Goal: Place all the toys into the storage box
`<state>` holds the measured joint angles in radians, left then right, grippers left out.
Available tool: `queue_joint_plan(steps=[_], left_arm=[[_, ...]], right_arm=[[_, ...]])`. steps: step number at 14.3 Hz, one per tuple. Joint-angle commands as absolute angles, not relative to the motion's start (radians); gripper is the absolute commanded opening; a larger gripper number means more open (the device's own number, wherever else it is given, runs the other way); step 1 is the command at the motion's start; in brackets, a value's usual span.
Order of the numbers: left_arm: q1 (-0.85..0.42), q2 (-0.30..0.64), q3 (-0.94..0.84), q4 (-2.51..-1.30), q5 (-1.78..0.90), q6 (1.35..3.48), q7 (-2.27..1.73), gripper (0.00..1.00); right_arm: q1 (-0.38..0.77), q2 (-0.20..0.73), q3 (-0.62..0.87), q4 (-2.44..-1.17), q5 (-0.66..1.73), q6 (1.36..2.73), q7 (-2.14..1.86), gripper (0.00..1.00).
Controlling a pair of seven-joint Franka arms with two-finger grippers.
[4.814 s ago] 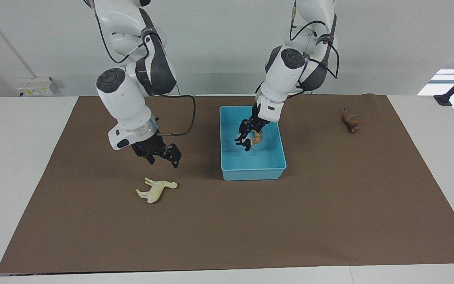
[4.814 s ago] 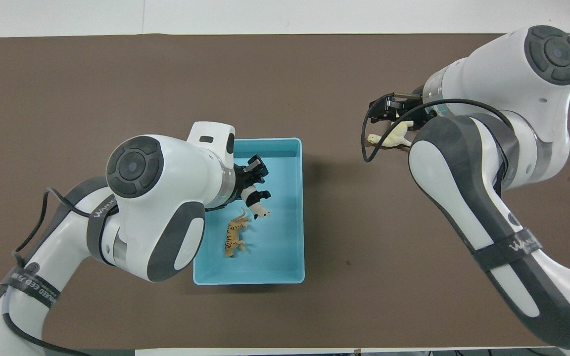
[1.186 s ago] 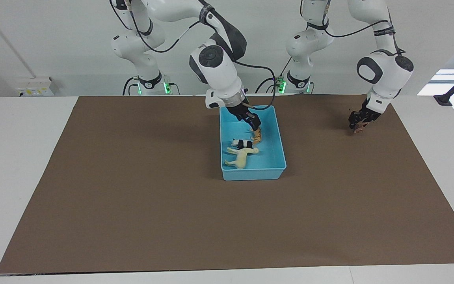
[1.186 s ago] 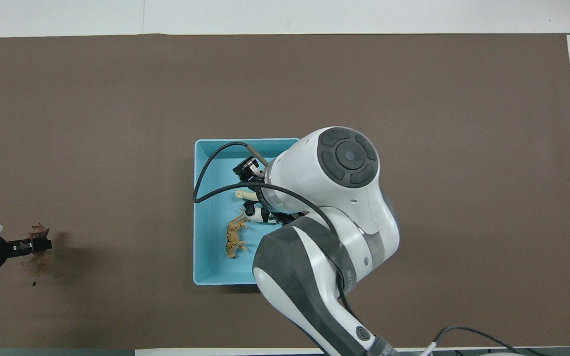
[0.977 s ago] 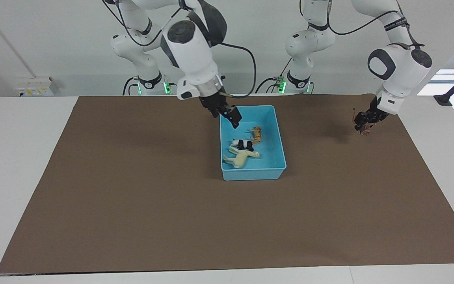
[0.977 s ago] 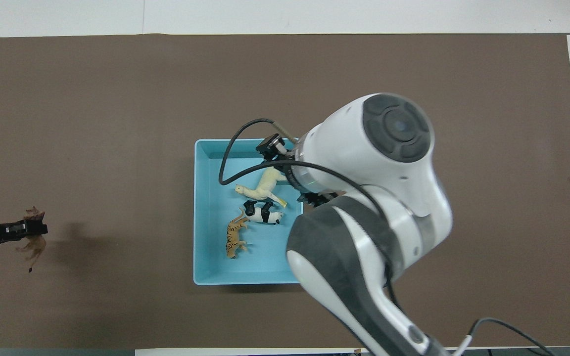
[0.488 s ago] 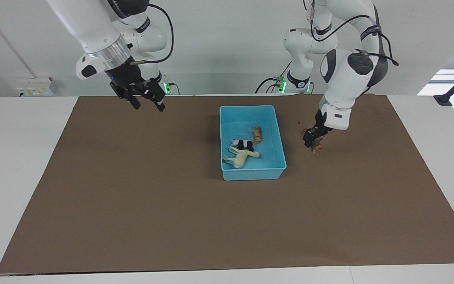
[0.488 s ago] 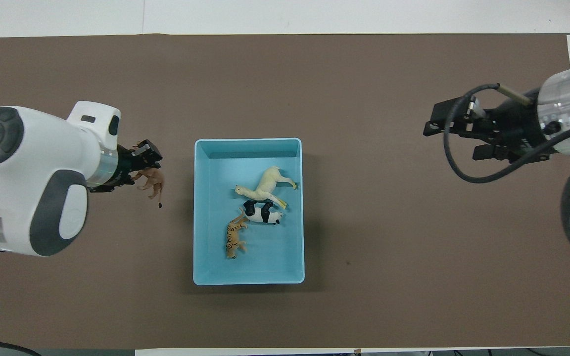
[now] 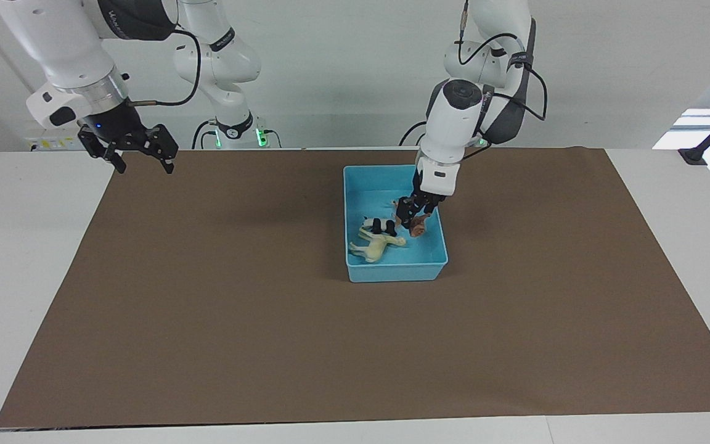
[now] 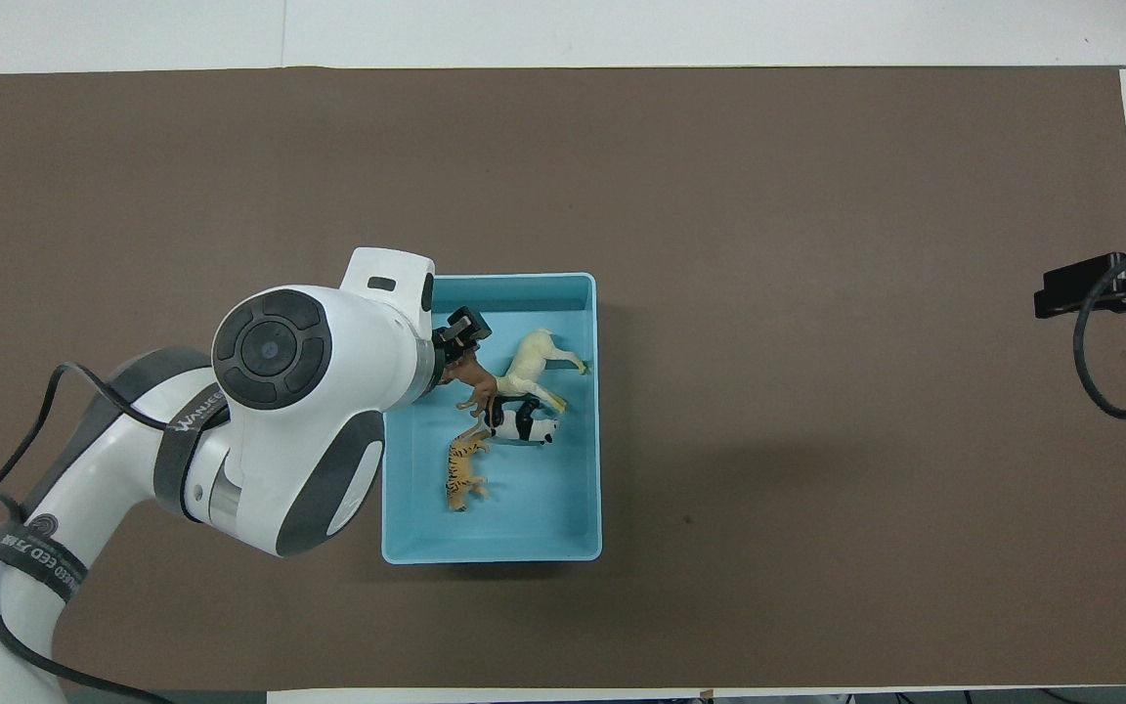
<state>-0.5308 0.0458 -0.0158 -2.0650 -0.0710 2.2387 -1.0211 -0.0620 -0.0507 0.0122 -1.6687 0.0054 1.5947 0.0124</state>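
The light blue storage box (image 9: 395, 272) (image 10: 490, 553) stands on the mat near the robots. In it lie the cream horse (image 9: 377, 247) (image 10: 530, 365), the panda (image 9: 381, 226) (image 10: 527, 428) and the orange-tan toy (image 10: 465, 475), which my left gripper mostly hides in the facing view. My left gripper (image 9: 413, 217) (image 10: 459, 346) is opening to let go of the dark brown toy (image 9: 418, 229) (image 10: 474, 382) low over the inside of the box, beside the panda. My right gripper (image 9: 142, 161) is open and empty, raised over the mat's edge at the right arm's end.
A brown mat (image 9: 207, 308) covers most of the white table (image 9: 22, 246). A black stand (image 9: 694, 154) sits on the table at the left arm's end, near the robots. A socket box (image 9: 53, 135) is on the wall past the right arm's end.
My left gripper has carried the dark brown toy from beside the box to over its inside. My right gripper has drawn farther toward its own end of the table.
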Motion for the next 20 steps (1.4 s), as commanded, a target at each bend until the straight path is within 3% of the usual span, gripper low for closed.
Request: queue_joint_plan(steps=[1, 6, 10, 13, 15, 17, 20], left_arm=[[-0.54, 0.02, 0.006, -2.054, -0.08, 2.172, -1.02, 1.0], [-0.375, -0.055, 0.018, -1.978, -0.051, 1.985, -0.84, 1.0], [-0.157, -0.045, 0.018, -1.798, -0.051, 1.755, -0.492, 1.0], [-0.071, -0.041, 0.034, -1.717, -0.023, 1.652, -0.31, 1.0], [-0.02, -0.035, 0.019, -1.701, -0.02, 1.621, -0.232, 1.0], [0.128, -0.034, -0.11, -1.694, -0.021, 1.618, -0.172, 1.0], [0.138, -0.037, -0.118, -1.698, -0.022, 1.592, -0.129, 1.0]], right_arm=[[-0.089, -0.081, 0.031, -1.739, -0.012, 1.603, 0.008, 1.0], [-0.086, -0.078, 0.031, -1.743, -0.006, 1.598, 0.035, 1.0], [-0.075, -0.086, 0.031, -1.756, -0.023, 1.58, -0.003, 1.0], [-0.077, -0.086, 0.031, -1.756, -0.032, 1.582, -0.02, 1.0], [-0.075, -0.087, 0.031, -1.758, -0.032, 1.58, -0.026, 1.0], [-0.075, -0.087, 0.031, -1.758, -0.032, 1.58, -0.038, 1.0], [-0.075, -0.087, 0.031, -1.756, -0.032, 1.582, -0.089, 1.0]])
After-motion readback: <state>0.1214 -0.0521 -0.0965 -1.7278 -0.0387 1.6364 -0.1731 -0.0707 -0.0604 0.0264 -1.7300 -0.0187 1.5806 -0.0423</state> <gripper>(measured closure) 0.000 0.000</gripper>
